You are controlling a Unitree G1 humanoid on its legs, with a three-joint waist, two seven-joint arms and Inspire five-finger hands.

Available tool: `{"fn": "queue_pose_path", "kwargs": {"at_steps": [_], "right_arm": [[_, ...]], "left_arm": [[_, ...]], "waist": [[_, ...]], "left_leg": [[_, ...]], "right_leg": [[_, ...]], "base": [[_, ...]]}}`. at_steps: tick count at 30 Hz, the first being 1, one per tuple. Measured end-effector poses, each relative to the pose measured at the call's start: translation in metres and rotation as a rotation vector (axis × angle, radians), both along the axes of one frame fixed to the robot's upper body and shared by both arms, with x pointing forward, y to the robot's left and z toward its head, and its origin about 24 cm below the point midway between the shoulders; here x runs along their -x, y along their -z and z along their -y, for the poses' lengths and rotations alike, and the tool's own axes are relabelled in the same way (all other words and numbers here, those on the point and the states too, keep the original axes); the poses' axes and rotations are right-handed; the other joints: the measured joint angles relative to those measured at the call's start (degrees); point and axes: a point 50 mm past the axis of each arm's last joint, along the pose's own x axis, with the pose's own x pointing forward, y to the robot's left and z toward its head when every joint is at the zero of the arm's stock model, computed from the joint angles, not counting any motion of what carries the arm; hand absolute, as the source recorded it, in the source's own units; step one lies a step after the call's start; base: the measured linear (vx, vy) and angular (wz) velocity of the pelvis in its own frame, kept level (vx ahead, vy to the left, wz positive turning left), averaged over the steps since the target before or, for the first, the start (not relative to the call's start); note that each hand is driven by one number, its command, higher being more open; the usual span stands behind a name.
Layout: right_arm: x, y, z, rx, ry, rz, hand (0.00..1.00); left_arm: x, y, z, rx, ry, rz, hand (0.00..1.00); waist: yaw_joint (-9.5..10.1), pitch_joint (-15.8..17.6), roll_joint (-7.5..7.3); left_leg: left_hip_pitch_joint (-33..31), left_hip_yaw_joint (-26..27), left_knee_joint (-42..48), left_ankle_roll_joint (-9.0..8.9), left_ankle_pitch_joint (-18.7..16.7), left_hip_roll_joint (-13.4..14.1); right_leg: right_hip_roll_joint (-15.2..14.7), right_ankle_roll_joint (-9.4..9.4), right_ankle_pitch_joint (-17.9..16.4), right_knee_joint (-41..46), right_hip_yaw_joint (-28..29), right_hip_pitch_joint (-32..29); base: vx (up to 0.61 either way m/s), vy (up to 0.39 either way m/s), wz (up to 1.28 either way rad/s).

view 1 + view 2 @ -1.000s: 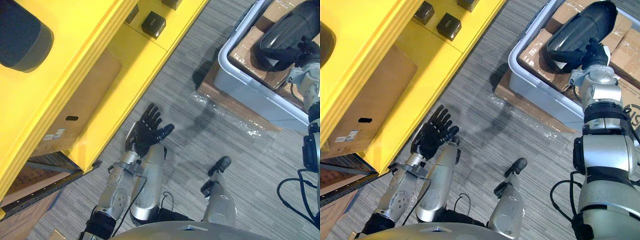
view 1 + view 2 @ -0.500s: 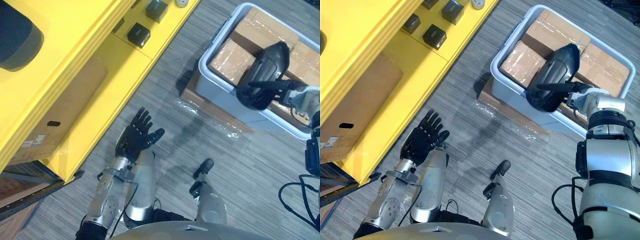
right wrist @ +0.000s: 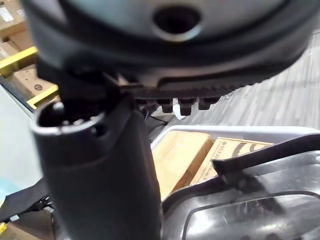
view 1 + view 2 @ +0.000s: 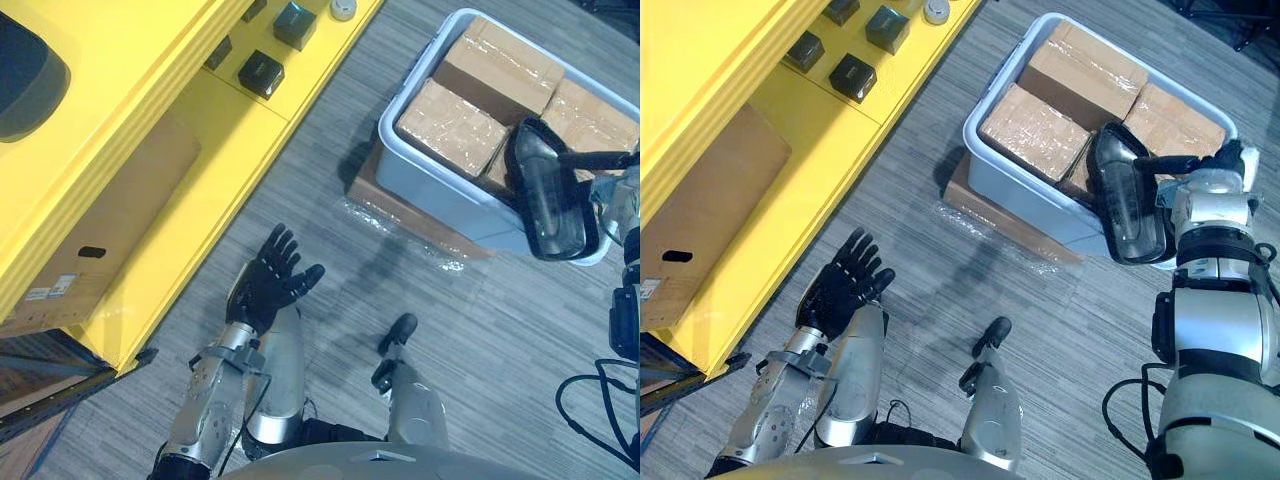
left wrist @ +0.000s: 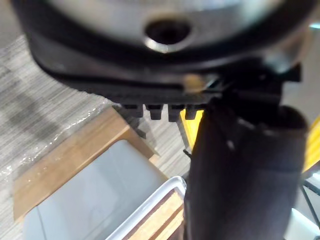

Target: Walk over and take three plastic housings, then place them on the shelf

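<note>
Right hand (image 4: 1227,160) open at dark oval plastic housing (image 4: 1128,195) at frame right, over grey plastic tote (image 4: 1020,190) | left hand (image 4: 265,285) open, lower left | risk: thin edge hold slips, housing drops

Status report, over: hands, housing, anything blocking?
Left hand open, empty. Right hand open at dark plastic housing above grey bin. Nothing seen blocking yellow shelf.
</note>
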Motion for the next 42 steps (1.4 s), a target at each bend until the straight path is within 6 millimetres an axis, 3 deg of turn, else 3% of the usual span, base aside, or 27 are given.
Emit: {"fn": "queue_pose_path", "kwargs": {"at_steps": [13,22,34,42], "right_arm": [[0.001,0.011,-0.003,0.039,0.06,-0.013,1.0],[0.008,0.01,-0.002,0.137,0.034,0.042,1.0],[0.02,0.034,0.004,0.163,-0.055,-0.072,1.0],[0.019,0.043,0.005,0.165,-0.062,-0.125,1.0]], "left_arm": [[0.001,0.001,0.006,0.005,0.01,0.001,1.0],[0.001,-0.005,-0.004,0.002,-0.034,0.027,1.0],[0.003,-0.012,-0.011,-0.003,-0.059,0.052,1.0],[0.005,-0.002,-0.013,-0.01,-0.078,0.006,1.0]], "waist": [[-2.53,-0.1,0.22],[-4.4,-0.1,0.21],[-5.12,0.0,0.04],[-4.97,-0.1,0.11]], "left_leg": [[0.7,0.5,-2.2,-0.18,0.8,-0.1],[1.0,0.8,-2.0,-0.19,0.6,0.0],[-0.4,2.5,0.3,0.05,-1.4,0.5],[-2.6,2.4,0.9,0.15,-1.8,0.5]], "right_leg": [[-0.2,-0.35,-0.2,0.1,0.4,-0.7],[-0.1,-0.35,-0.2,0.3,0.9,-0.7],[0.1,-1.18,-0.7,0.6,3.0,-2.9],[0.0,-0.85,-0.5,1.7,3.0,-5.1]], "base": [[0.02,0.051,-0.01],[0.01,0.061,-0.02],[0.0,0.082,-0.09],[0.03,0.069,0.0]]}}
